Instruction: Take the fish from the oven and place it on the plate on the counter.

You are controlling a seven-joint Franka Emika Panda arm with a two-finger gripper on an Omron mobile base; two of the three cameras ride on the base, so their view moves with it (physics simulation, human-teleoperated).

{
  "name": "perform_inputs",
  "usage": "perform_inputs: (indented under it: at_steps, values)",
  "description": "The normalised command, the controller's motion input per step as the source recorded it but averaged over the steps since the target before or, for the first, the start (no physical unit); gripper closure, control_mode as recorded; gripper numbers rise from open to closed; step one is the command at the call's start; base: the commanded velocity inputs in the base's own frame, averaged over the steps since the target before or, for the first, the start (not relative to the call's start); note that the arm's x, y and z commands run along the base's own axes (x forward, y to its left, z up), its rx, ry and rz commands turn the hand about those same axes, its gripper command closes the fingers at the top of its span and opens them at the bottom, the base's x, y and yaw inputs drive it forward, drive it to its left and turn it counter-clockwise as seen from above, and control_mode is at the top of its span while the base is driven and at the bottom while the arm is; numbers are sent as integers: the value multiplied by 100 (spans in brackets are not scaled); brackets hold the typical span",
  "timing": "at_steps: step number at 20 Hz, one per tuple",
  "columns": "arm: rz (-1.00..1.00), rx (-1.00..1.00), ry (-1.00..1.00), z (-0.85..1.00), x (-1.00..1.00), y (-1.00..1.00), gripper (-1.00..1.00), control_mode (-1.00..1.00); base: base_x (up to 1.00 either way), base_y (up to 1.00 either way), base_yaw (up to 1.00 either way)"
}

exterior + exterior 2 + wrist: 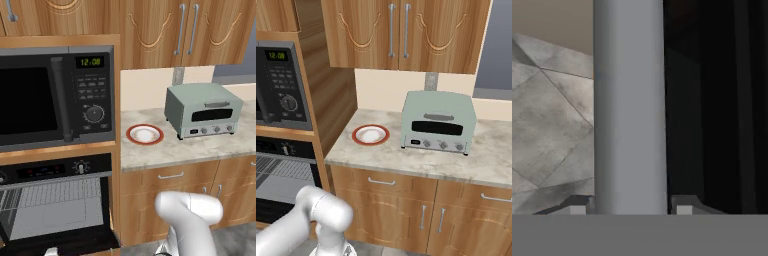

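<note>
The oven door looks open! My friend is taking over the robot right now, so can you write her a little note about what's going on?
Gripper: its fingertips sit on either side of the long silver bar handle of the oven door; whether it is clamped cannot be told.
Large black built-in wall oven: door partly lowered, wire racks visible. No fish can be made out inside from these views.
Small round plate with red-orange rim: empty, on the light grey-beige speckled stone counter, left of the pale green toaster oven.
Done: door partly open.
Left: finish opening door, release handle, find fish, carry it to plate.
</note>
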Motion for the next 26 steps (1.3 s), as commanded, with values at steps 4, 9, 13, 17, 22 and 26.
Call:
perform_inputs:
  at_steps: [4, 9, 13, 17, 22, 26]
  values:
    - [0, 0, 11, -100, -79, 0, 100, -100, 0, 0, 0]
    - [2, 0, 2, -53, -54, 0, 100, -100, 0, 0, 0]
    - [2, 0, 0, 0, -25, 5, 100, -100, 0, 0, 0]
    - [0, -1, 0, 0, -22, 36, -100, -100, 0, 0, 0]
    - [0, 2, 0, 29, -79, 0, -100, -100, 0, 0, 0]
    - [0, 7, -8, 86, -78, -3, -100, -100, 0, 0, 0]
